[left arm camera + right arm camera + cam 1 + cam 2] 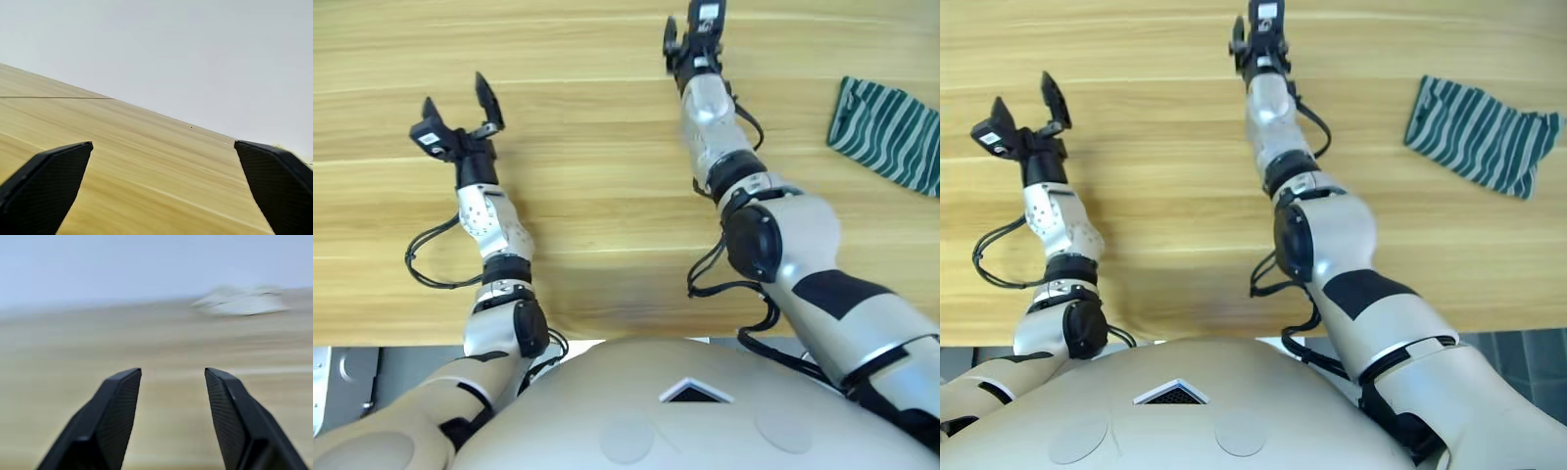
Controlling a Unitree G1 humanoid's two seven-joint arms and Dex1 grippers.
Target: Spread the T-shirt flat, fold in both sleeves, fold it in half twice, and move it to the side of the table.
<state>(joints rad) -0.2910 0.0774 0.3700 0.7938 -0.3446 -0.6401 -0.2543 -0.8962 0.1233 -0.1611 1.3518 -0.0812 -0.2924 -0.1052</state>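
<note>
T-shirt (1479,137) location: on the table (1165,196), at 2 o'clock in the head views, close to the table's right side.

Table: one. Light wood, grain running across. It carries the garment, and both arms reach out over it.

T-shirt: one. Dark green with thin pale stripes, gathered into a compact, slightly rumpled bundle rather than spread out. Nothing lies on it or touches it, and it is well apart from both arms.

Left pincer (455,93): one, at 10 o'clock. Fingers splayed wide, released, nothing between them, over bare wood.

Right pincer (172,371): one, at 12 o'clock, stretched toward the far edge. Fingers parted by a moderate gap, narrower than the left, released, gripping nothing.

Pale shape (239,299): one, far beyond the right pincer, too blurred to tell what it is.
</note>
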